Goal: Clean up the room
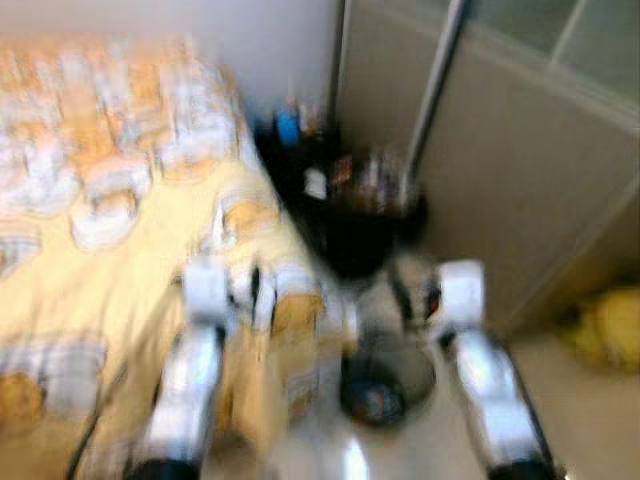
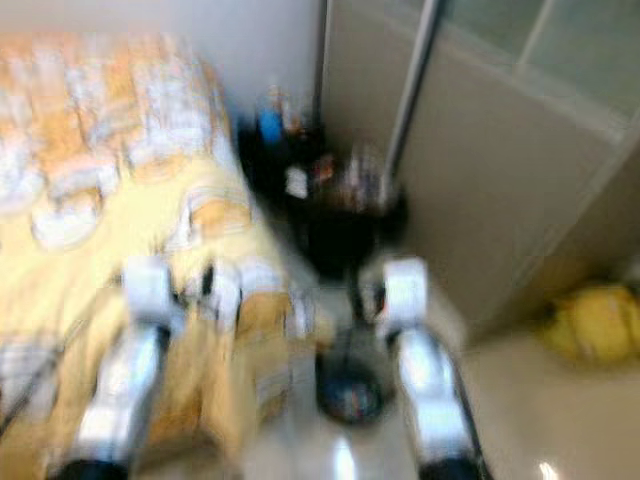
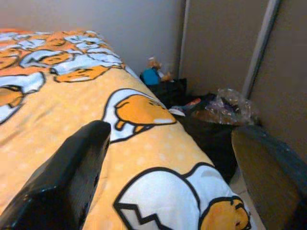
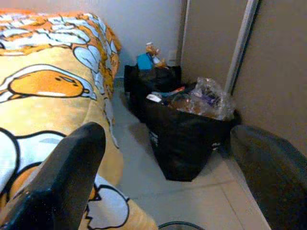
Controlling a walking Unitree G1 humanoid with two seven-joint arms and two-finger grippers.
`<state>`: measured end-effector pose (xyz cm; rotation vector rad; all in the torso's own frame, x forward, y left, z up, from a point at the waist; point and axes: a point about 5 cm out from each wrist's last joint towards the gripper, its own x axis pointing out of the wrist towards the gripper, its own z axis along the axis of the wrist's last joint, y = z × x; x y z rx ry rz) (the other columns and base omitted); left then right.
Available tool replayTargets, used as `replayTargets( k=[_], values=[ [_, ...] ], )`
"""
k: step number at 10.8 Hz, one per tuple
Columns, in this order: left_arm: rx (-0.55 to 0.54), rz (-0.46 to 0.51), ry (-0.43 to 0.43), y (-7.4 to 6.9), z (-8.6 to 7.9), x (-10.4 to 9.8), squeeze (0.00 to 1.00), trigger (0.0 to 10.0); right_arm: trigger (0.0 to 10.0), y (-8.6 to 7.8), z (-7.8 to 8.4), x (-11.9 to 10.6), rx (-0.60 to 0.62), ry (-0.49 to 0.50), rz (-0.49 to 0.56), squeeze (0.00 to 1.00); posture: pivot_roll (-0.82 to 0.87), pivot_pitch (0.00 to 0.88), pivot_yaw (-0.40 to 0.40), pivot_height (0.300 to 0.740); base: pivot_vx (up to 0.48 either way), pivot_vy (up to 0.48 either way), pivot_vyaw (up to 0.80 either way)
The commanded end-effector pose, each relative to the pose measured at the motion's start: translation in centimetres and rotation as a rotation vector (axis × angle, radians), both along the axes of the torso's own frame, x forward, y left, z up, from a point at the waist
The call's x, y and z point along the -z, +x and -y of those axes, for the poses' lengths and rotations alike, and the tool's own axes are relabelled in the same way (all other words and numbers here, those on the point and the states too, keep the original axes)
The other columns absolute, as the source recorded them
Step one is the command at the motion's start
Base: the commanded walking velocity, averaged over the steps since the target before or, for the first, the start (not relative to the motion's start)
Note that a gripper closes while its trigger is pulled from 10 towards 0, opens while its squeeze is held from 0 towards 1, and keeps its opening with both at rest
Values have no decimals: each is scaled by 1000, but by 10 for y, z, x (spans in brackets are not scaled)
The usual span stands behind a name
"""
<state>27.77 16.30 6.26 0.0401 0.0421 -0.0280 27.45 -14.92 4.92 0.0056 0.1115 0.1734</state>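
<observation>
A: Nearest first: left gripper (image 3: 163,182), fingers (image 3: 62,177) spread wide, nothing between them. It hangs over the edge of the bed (image 3: 62,115).

B: Right gripper (image 4: 163,177)?

A: Also spread, also empty. It is out over the pale tiled floor (image 4: 192,201), just beside the bed's edge.

B: Head views?

A: Both blurred. Two silver arms reach forward, left one (image 1: 190,390) over the bed, right one (image 1: 490,390) over the floor. Between them, low on the floor, sits a dark round thing (image 1: 375,390); what it is cannot be told.

B: Bed surface?

A: Yellow-orange cover (image 4: 43,86) with a repeated cartoon print of an egg yolk figure and cracked white shells. It drapes down the bed's side to the floor.

B: Clutter?

A: Black bag (image 4: 184,134) stands open on the floor near the bed, stuffed with crumpled clear plastic (image 4: 206,98) and packets. Behind it, touching or nearly so, a second black bag (image 4: 151,79) with a blue item (image 4: 144,60) sticking out on top, against the white wall (image 4: 144,24).

B: Room edge?

A: Beige panels with a pale vertical frame (image 4: 240,43) run beside the bags. Further right, on the floor, a yellow lump (image 1: 610,330), too blurred to name.
</observation>
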Motion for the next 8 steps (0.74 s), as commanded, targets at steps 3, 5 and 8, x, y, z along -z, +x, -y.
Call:
replayTargets(
  k=[3, 5, 8],
  values=[
    [-18, 4, 0, -4, -6, -4, 0, 10000, 10000, -9, 16, 10, 51, 2, -19, 0, -6, 0, 37, 740, 0, 433, 550],
    [-73, -20, -56, -16, -19, -1, 0, 10000, 10000, -15, 12, 0, -6, -105, 55, 0, -11, 0, 35, 740, 0, 424, 472],
    [-38, -40, -56, -20, 7, 7, 0, 10000, 10000, -7, 23, 3, -32, -67, -6, 0, 2, 0, -32, 740, -169, 416, 454]
  ],
)
